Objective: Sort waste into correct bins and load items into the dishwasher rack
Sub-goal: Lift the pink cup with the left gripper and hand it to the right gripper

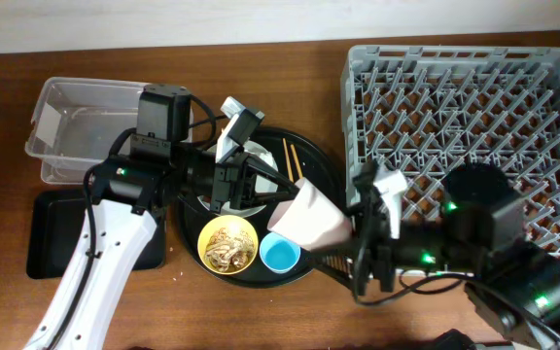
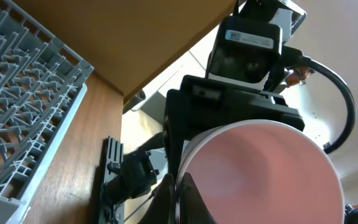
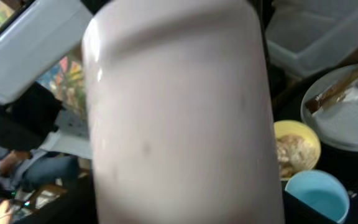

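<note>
Pink cup (image 3: 179, 118) fills R wrist view, clamped in L pincer, held above round tray (image 1: 316, 157), near rack (image 1: 465, 87). L pincer (image 1: 229, 185) over plate (image 1: 261, 154); shut.

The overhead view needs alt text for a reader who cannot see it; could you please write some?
The left gripper holds a pink cup tilted over the round black tray, with a yellow bowl of scraps, a blue cup and chopsticks on it. A grey dishwasher rack stands right, a clear tub left.
</note>
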